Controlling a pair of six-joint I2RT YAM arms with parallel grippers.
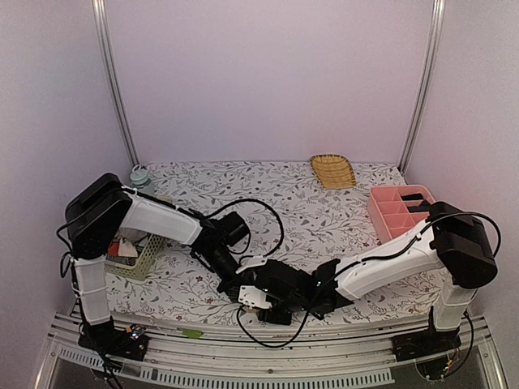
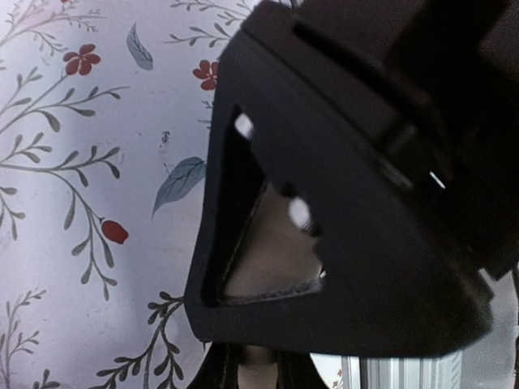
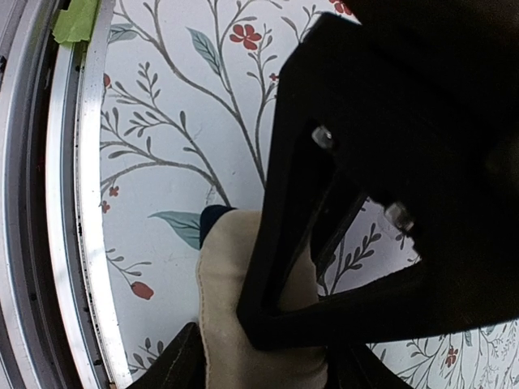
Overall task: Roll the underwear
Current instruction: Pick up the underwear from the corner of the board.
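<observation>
The beige underwear [image 1: 256, 297] with black edging lies bunched on the flowered cloth by the table's front edge, where both arms meet. In the right wrist view the underwear [image 3: 231, 275] is a thick beige fold with a dark edge at its far end. It fills the gap of my right gripper [image 3: 259, 369], whose fingers are closing on it from both sides. The left gripper's black triangular finger frame crosses in front. In the left wrist view my left gripper [image 2: 255, 371] pinches a strip of beige cloth. The right gripper's black frame fills most of that view, with the underwear [image 2: 272, 259] showing through its opening.
A green basket [image 1: 146, 255] with red and white cloth stands at the left. A pink divided box [image 1: 397, 211] sits at the right, a yellow woven tray [image 1: 332, 171] at the back, a pale bottle [image 1: 141, 178] at the back left. The metal front rail [image 3: 81, 243] runs close by.
</observation>
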